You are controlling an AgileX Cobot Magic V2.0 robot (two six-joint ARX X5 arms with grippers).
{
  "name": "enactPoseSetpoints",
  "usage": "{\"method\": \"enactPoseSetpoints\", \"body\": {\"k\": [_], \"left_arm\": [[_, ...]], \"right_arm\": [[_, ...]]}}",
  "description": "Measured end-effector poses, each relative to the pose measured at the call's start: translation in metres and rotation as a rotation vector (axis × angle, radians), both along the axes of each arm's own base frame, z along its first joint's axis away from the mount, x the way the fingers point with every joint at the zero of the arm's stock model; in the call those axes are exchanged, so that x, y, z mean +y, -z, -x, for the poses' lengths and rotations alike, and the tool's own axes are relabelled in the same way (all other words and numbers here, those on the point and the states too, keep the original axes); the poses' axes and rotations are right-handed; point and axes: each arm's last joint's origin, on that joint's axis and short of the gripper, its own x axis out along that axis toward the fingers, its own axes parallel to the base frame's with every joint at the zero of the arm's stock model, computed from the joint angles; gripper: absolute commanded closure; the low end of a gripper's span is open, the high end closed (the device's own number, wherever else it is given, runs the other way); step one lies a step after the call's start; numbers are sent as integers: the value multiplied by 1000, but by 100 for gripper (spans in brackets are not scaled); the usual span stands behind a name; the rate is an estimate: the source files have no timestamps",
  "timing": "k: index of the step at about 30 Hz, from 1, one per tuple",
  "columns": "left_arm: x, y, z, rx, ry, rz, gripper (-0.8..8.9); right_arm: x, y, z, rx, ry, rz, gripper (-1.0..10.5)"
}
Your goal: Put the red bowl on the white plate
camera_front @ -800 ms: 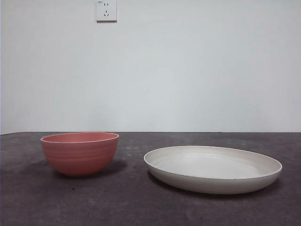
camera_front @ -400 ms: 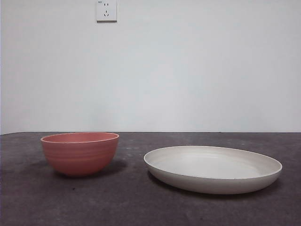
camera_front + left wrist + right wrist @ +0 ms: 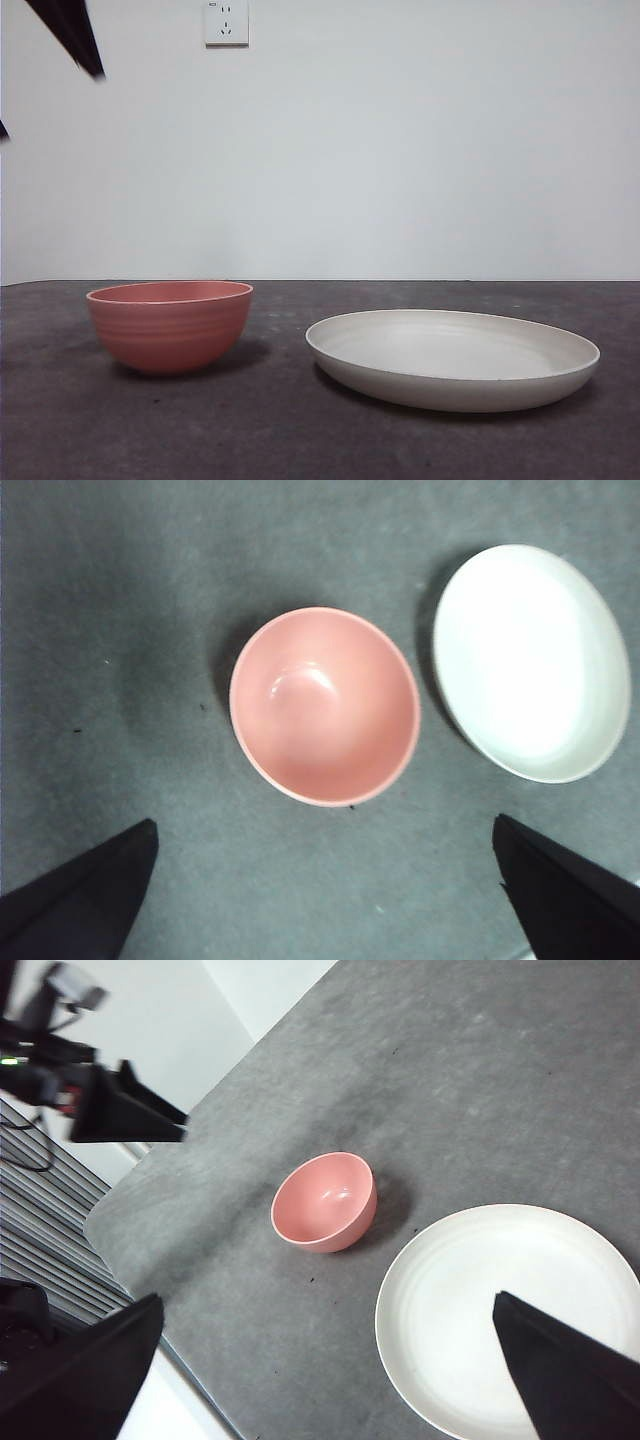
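Here the red bowl (image 3: pixel 170 326) stands upright left of the white plate (image 3: pixel 452 358), apart from it. The left gripper (image 3: pixel 320 880) hangs high above the bowl, jaws spread wide; the right gripper (image 3: pixel 325 1370), jaws also apart, waits high over the plate.

Plain white wall (image 3: pixel 420 150) with socket (image 3: pixel 226 22) behind dark grey table (image 3: pixel 300 430).

The small round salmon-pink bowl (image 3: pixel 170 326) stands on the dark grey table (image 3: pixel 280 430) toward its left edge, with the wide shallow off-white plate (image 3: pixel 452 358) near, apart, toward the right edge.

Left end effector (image 3: pixel 75 35) newly in view.
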Motion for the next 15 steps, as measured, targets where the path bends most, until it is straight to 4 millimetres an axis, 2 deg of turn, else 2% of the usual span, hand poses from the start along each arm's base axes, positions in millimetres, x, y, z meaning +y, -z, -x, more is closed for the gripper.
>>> {"method": "enactPoseSetpoints", "body": {"k": [7, 10, 15], "left_arm": [[-14, 46, -48, 104, -8, -76, 138], [-21, 66, -63, 139, -13, -133, 138], [-34, 90, -78, 158, 14, -158, 171]], "right_arm": [[0, 0, 0, 0, 0, 0, 394], [0, 0, 0, 1, 0, 0, 394], [0, 0, 0, 0, 0, 0, 394]]}}
